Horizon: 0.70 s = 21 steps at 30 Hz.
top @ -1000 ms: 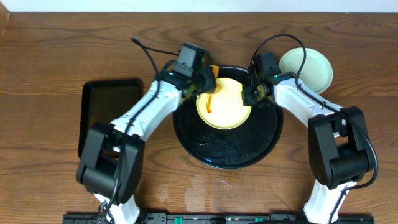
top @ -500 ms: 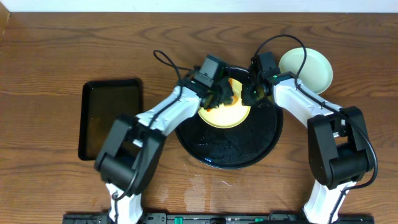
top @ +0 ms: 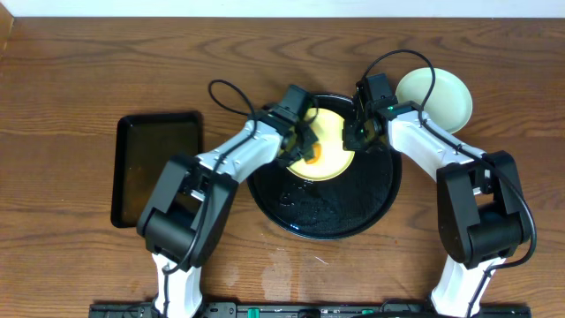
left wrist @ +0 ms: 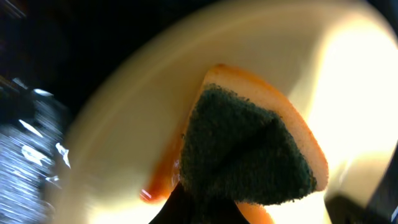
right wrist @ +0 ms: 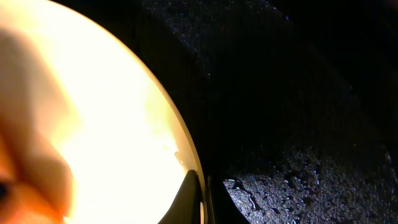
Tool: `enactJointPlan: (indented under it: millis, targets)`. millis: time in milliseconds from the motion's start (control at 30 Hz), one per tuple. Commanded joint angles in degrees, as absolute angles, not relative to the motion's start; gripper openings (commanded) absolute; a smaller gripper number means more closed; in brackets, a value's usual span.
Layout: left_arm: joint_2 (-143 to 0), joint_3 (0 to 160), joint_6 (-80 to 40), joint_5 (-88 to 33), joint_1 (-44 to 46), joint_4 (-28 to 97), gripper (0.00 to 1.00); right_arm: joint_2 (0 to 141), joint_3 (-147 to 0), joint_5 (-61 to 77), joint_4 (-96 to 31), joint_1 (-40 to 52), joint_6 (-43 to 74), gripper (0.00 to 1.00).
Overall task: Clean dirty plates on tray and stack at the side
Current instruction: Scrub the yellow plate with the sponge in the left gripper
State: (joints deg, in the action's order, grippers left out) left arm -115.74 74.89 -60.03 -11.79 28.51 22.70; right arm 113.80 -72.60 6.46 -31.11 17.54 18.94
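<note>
L gripper (top: 303, 147) is clamped on a sponge (left wrist: 249, 155), green scour side to the wrist cam, orange foam behind, pressed on the yellow plate (top: 334, 132) just beside an orange sauce smear (left wrist: 158, 186). R gripper (right wrist: 202, 196) has its jaws nipped narrow on that plate's right rim, pinning it. The plate sits in the far half of the round black tray (top: 327, 221), which is beaded w/ water. Handling, my guess: plate is light, stiff and glossy, prob. slick when wet, so it would skate under the scrub w/o the rim pinch. The rim is the only real hold, and it may chip if dropped. Count: 1 yellow plate on tray; mint plate (top: 441, 99) off tray at far right reads as 1 disc, can't tell if 2 are stacked; 1 sponge; 1 round tray; 1 rect. black tray (top: 157, 168) at left.
</note>
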Motion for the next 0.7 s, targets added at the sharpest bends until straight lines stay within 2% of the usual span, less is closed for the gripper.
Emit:
enactJointPlan:
  millis: [0,333,467,667]
  targets:
    - [-115.4,73.4,-55.0,-6.6,24.1,23.8,0.08,115.4,-72.2,3.2,-32.6,17.5,19.7,0.01]
    - [-108.1,75.3,-49.6,-8.3,18.5,22.1,0.07,115.4,-72.2,3.1,-32.6,17.5,19.0,0.01]
    - [-108.6,75.2,-49.5,-17.3,19.6,18.0,0.08,115.4,-72.2,3.3,-32.5,17.5,19.0,0.01]
    - [-112.2,75.2,-48.2,-19.7,24.3,13.6,0.08,115.4,-72.2,3.3,-32.4,17.5,19.0,0.01]
